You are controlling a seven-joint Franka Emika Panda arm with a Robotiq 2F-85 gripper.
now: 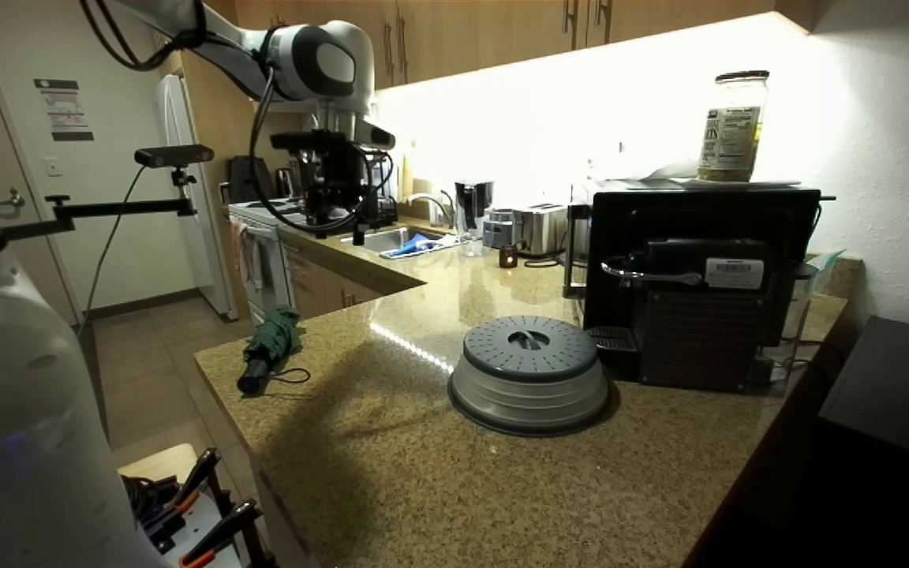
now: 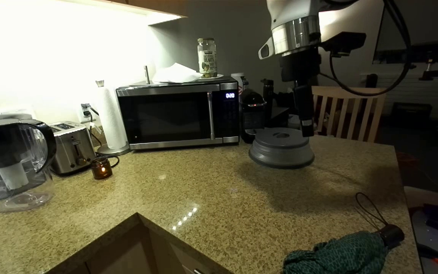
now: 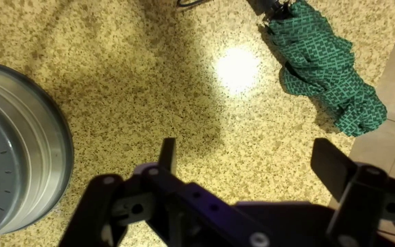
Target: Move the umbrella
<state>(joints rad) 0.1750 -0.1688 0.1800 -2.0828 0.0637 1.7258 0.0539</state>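
Note:
The umbrella is a folded, lumpy bundle of dark green patterned cloth with a black handle and a cord loop. It lies on the counter near its edge in both exterior views (image 1: pixel 274 335) (image 2: pixel 342 253), and at the upper right of the wrist view the green cloth (image 3: pixel 327 65) shows, its handle cut off by the top border. My gripper (image 3: pixel 244 140) stands open above the counter, with nothing but bare stone visible between its fingers. The umbrella is beyond the right finger (image 3: pixel 331 168), apart from it. In an exterior view the gripper (image 1: pixel 340 233) hangs well above the countertop.
A round grey domed cover (image 1: pixel 529 386) with a ribbed top sits on the counter, at the left of the wrist view. Behind it are a coffee machine (image 1: pixel 699 315) and a microwave (image 2: pixel 173 118). A toaster (image 2: pixel 72 148), water pitcher (image 2: pixel 10 152) and small candle jar (image 2: pixel 101 168) stand further along.

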